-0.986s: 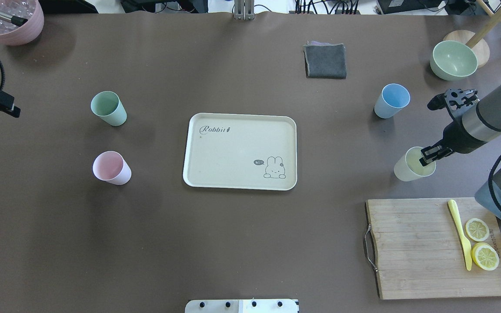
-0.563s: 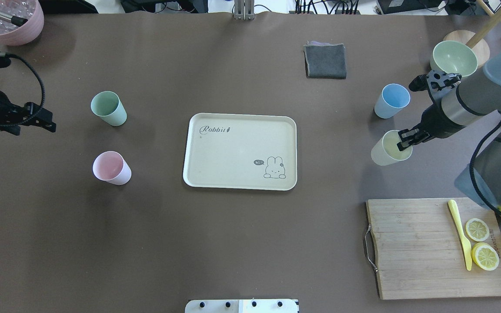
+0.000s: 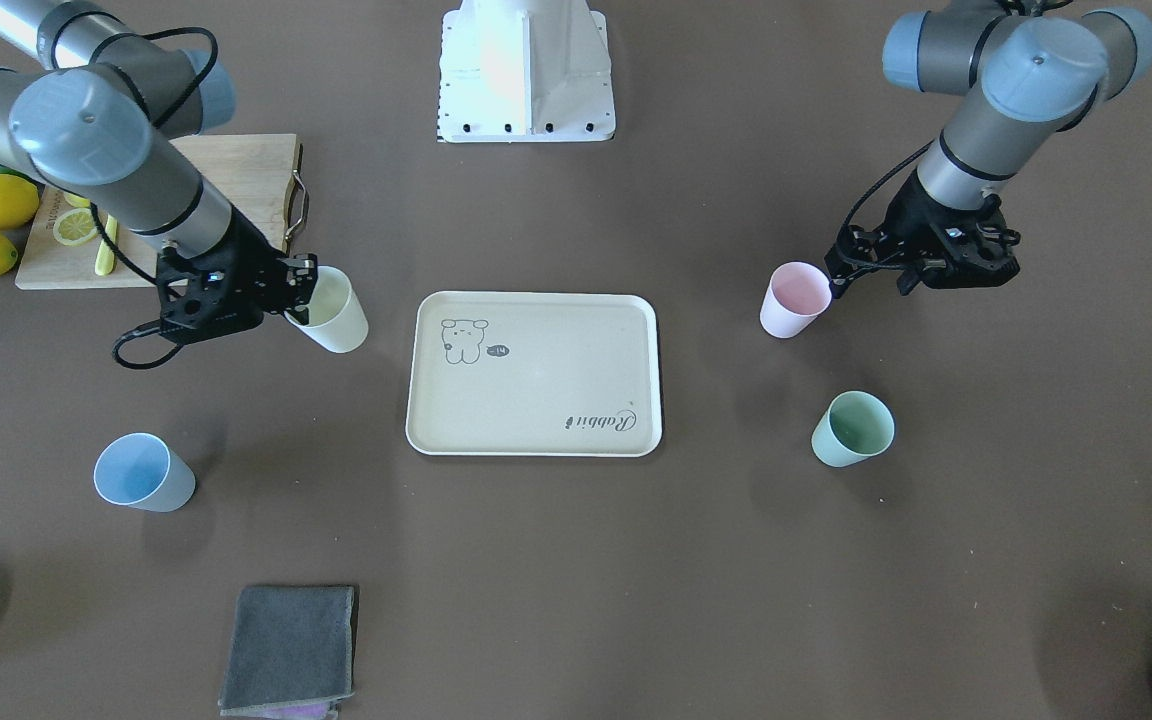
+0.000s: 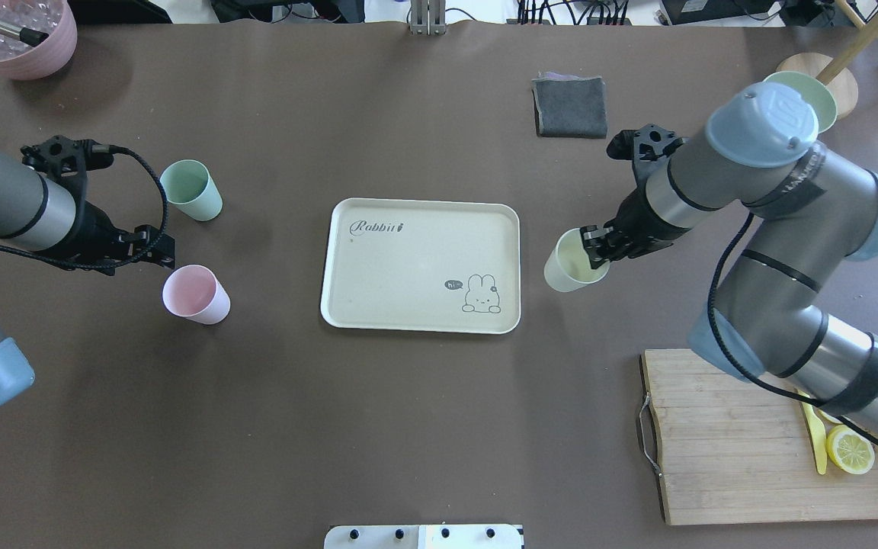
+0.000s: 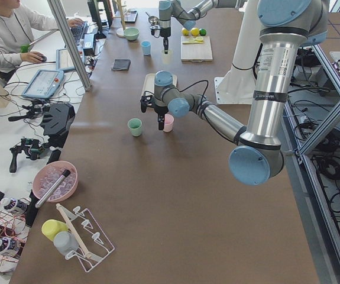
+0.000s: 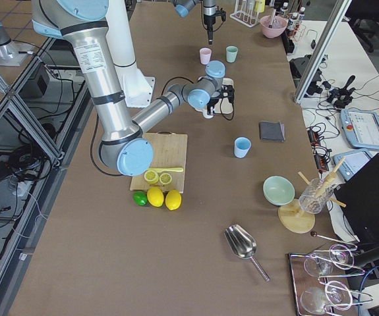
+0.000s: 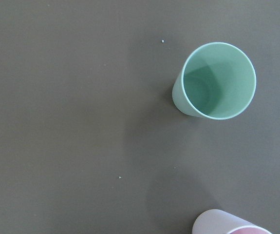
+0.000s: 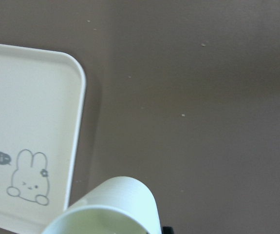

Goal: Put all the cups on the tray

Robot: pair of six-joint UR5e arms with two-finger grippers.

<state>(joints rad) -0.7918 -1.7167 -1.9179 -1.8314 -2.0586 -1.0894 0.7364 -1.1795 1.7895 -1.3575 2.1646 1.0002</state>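
Yellow cup (image 4: 568, 267) pinched at the rim by right pincer (image 4: 595, 248), just beside cream tray (image 4: 408, 267), not on it.
Left pincer (image 4: 161, 250) by pink cup (image 4: 195, 296); how wide it stands, cannot tell. Pink, mint green cup (image 4: 191, 191), light blue cup (image 3: 141, 472) upright on surface (image 4: 408, 427), off tray.

- Lit brightly and evenly from above; no glare on the matte table (image 4: 408, 427).
- Soft, blurred-edge shadows beside the pink cup (image 4: 195, 294), green cup (image 3: 852, 428) and blue cup (image 3: 143, 472); wider, fainter ones below the arms (image 4: 751, 175).
- Blown out to plain white at the robot base (image 3: 526, 70), by the near edge.
- Small highlights on the blue joint caps (image 4: 763, 126).
- Washed bluish-white on the tray (image 8: 28, 122) in the right wrist view; yellow cup (image 8: 115, 204) there close, soft, cut by the frame's bottom.
- Sharp in the left wrist view, dust specks legible.
- Wide-angle stretch in both side views: near arm (image 5: 273, 71) oversized, posts (image 5: 69, 41) leaning.
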